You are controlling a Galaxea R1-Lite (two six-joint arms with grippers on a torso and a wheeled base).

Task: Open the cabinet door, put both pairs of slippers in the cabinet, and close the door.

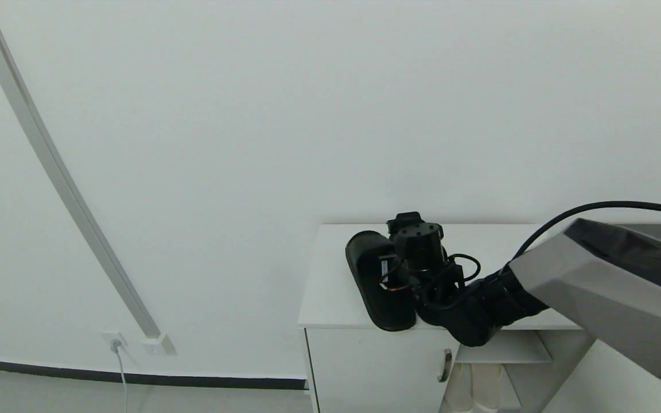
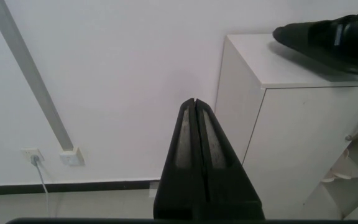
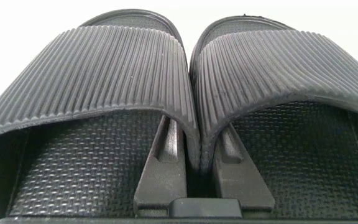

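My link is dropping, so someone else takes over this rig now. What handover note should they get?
Left gripper: shut, empty, held low to the left of the cabinet.
Right gripper: one finger inside each of the black slippers, clamping their inner walls together, on or just above the cabinet top.
Done: the cabinet is open to the right of the handle, with a shelf showing. The pale shapes under it may be the other pair.
Left: put the black pair inside, then close the door.
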